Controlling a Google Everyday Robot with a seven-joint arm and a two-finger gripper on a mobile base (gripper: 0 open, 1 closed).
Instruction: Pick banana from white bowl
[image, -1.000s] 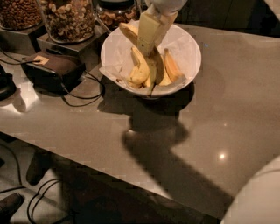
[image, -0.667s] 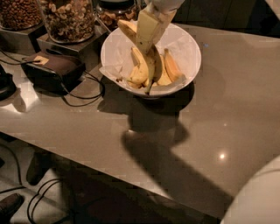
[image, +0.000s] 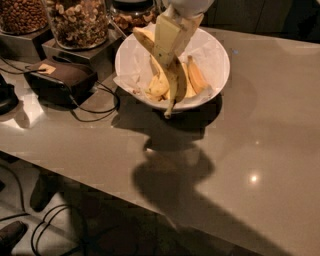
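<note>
— Hanging where, exactly, is the banana (image: 176, 80)?
— Over the white bowl (image: 219, 56), tilted steeply. Its upper end points up and to the left above the bowl's far side, and its dark thin stem end dips past the near rim, well above the surface (image: 265, 140).
— What has hold of it?
— The gripper (image: 169, 42), which comes down from the top edge of the view over the bowl's middle. Its pale jaws are clamped on the banana's upper half.
— Anything else in the bowl?
— An orange-tinted banana (image: 198, 75) lies against the right wall, and pale banana pieces (image: 157, 86) lie just left of the hanging one, all on crumpled white paper (image: 134, 75).
— And around the bowl?
— Behind and to the left, three glass jars of nuts (image: 82, 22) stand on metal stands (image: 75, 52). A dark box (image: 60, 80) sits left of the bowl, and its cables (image: 100, 107) loop along the surface toward the bowl's base. In front, a dark shadow (image: 170, 172) spreads over the grey top.
</note>
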